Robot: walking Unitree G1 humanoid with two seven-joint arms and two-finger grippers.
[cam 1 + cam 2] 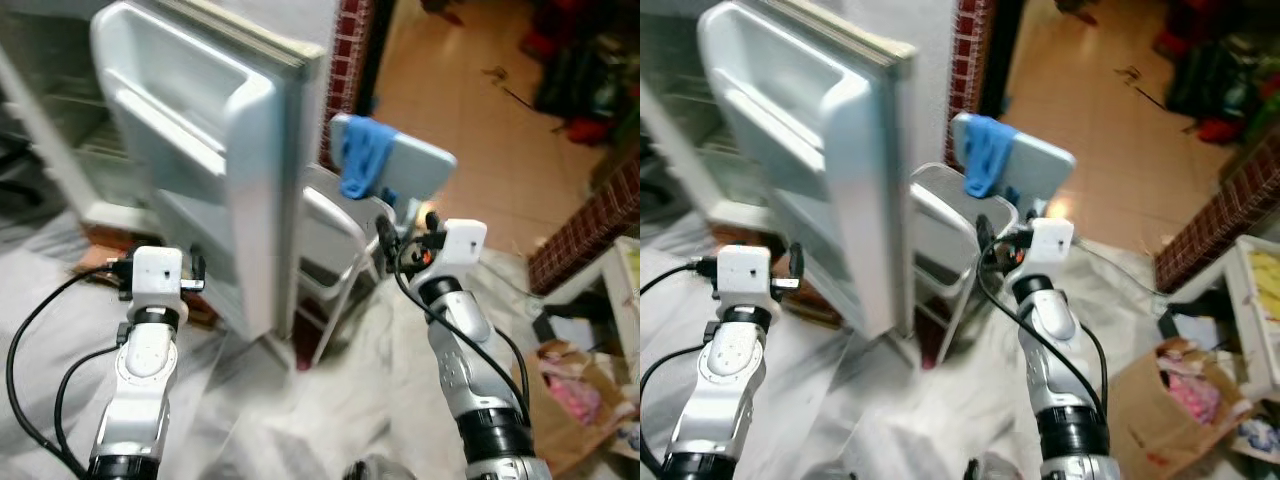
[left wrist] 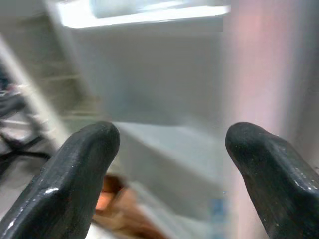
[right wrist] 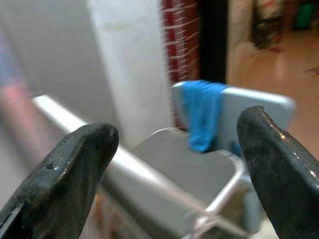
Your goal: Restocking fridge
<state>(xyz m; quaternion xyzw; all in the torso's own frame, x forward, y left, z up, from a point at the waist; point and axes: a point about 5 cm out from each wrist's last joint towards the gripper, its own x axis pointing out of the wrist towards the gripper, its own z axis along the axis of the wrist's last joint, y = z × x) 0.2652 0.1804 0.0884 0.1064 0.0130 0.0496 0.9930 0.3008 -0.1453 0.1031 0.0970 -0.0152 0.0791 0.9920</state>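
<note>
Your robot stood before the fridge [image 1: 60, 110], whose door [image 1: 215, 150] hung wide open with its white inner shelves facing the camera. You had the left gripper [image 2: 169, 164] raised near the door's lower shelf, its fingers [image 2: 75, 174] spread apart and holding nothing. The right gripper [image 3: 174, 174] was also spread and empty, pointed at a grey folding chair [image 1: 345, 235] just beside the door's edge. A blue cloth [image 1: 365, 155] hung over the chair's backrest. White-grey marble tile [image 1: 300, 420] covered the floor beneath both arms, and a cardboard box [image 1: 560, 400] sat off to the right.
</note>
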